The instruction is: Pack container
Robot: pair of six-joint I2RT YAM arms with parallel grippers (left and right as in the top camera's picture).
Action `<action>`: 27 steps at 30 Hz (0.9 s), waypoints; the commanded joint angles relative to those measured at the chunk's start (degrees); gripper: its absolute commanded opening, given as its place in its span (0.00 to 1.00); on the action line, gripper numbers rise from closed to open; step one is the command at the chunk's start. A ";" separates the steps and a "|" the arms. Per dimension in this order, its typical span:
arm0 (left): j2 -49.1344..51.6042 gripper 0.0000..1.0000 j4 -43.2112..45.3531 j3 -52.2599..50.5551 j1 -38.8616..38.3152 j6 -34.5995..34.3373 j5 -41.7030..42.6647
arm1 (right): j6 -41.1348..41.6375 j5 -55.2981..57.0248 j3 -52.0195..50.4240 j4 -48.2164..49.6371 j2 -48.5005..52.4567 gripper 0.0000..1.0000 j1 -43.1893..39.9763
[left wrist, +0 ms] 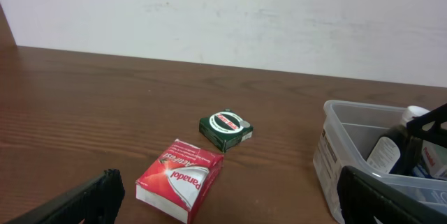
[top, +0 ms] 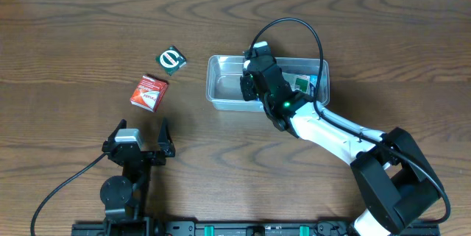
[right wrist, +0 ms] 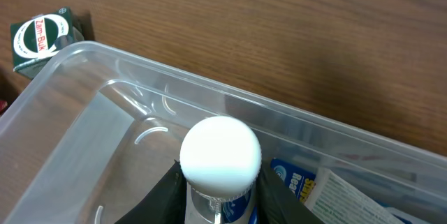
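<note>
The clear plastic container sits right of the table's middle; it also shows in the left wrist view and the right wrist view. My right gripper is over the container, shut on a small bottle with a white round cap, held inside the tub. Packets with blue and green print lie in the tub's right part. A red Panadol box and a small green box lie on the table left of the container. My left gripper is open and empty, near the front edge.
The wooden table stretches bare to the back and left. A white wall stands behind it. The right arm's black cable loops over the container.
</note>
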 commanded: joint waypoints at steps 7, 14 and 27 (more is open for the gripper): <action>-0.28 0.98 -2.03 -0.90 0.28 0.57 0.42 | 6.97 5.20 0.28 -3.45 0.48 0.33 0.44; -0.28 0.98 -2.03 -0.90 0.28 0.57 0.42 | 6.95 5.18 0.31 -2.89 0.46 0.56 0.50; -0.28 0.98 -2.03 -0.90 0.28 0.57 0.42 | 5.81 4.57 0.37 -2.12 -4.26 0.68 1.66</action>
